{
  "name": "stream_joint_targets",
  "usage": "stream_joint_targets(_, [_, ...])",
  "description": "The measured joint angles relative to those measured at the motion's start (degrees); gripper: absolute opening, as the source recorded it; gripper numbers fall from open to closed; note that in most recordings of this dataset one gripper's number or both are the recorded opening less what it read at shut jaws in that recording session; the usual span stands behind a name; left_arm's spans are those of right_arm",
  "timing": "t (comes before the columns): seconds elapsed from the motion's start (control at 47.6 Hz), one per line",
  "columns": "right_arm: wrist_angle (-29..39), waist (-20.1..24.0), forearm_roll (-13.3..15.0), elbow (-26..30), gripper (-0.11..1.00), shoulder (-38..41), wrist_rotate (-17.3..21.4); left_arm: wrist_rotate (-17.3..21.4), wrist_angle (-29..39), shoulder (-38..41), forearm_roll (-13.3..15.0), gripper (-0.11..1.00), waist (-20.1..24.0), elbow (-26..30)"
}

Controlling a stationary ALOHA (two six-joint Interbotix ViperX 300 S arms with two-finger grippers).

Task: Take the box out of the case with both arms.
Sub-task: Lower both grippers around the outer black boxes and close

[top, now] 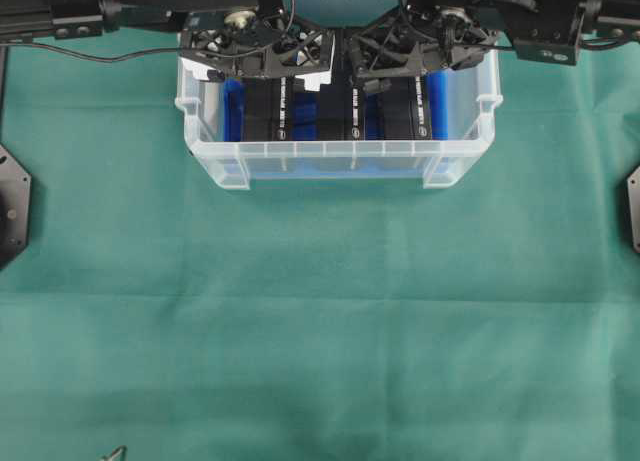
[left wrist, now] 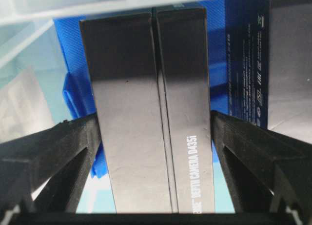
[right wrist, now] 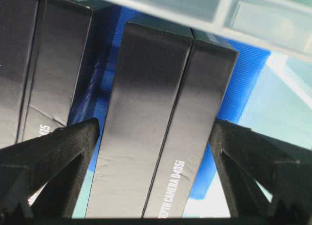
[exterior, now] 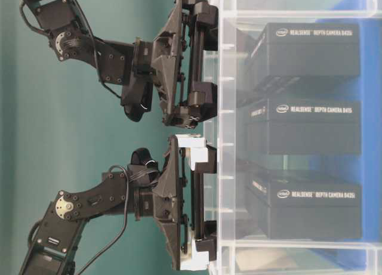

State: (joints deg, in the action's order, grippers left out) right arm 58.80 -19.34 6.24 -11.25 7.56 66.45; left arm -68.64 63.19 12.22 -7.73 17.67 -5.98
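The clear case (top: 330,167) stands at the back of the green table, a blue sheet (left wrist: 73,44) on its bottom. Three black boxes stand side by side in it: left (top: 268,111), middle (top: 335,111) and right (top: 405,111). My left gripper (top: 266,79), with white parts, reaches down into the case. It is open, and its fingers (left wrist: 87,137) straddle the left box (left wrist: 146,112) close to both sides. My right gripper (top: 412,76) is open in the same way around the right box (right wrist: 156,103), its fingers (right wrist: 83,137) close at the box's flanks. The middle box (right wrist: 44,54) stands free between them.
The case's far wall (left wrist: 97,5) runs close behind the boxes. A pale crumpled sheet (left wrist: 22,105) lies in the case's left end. Green cloth (top: 320,331) covers the table in front of the case. Black mounts (top: 12,206) sit at the table's side edges.
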Motion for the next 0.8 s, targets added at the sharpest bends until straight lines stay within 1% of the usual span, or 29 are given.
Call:
stream_joint_targets(0.126, [0.2,-0.1,-0.5,0.1,0.97,0.0,0.1,0.5,0.0,0.0,0.3,0.83,0.0,0.1])
stream_joint_targets(0.168, [0.4,-0.2,-1.1,0.1,0.96,0.0,1.0,0.7,0.1,0.0,0.4,0.80,0.0,0.0])
stream_joint_targets(0.231, [1.3,-0.2,-2.1,0.1,0.94,0.0,3.3,0.6,0.1,0.0,0.4,0.72,0.1,0.0])
stream_joint_targets(0.273, [2.2,-0.2,-2.4,0.0,0.89,0.0,5.5,0.5,0.1,0.0,0.5,0.64,0.1,0.0])
stream_joint_targets(0.294, [2.6,-0.2,-2.5,0.0,0.85,0.0,6.4,0.5,0.1,0.0,0.5,0.63,0.1,0.0])
stream_joint_targets(0.357, [3.8,0.1,-2.5,-0.1,0.72,0.0,8.9,0.4,0.1,0.0,0.6,0.63,0.1,0.0])
stream_joint_targets(0.399, [4.1,0.3,-2.4,-0.2,0.65,-0.1,9.8,0.5,0.1,0.0,0.8,0.64,0.1,0.0])
stream_joint_targets(0.483, [4.2,0.5,-2.3,-0.2,0.65,-0.1,10.6,0.5,0.1,0.0,1.0,0.64,0.1,0.0])
stream_joint_targets(0.799, [3.3,0.8,-2.2,-0.2,0.65,-0.1,10.5,0.2,0.1,0.0,0.9,0.64,0.2,0.0])
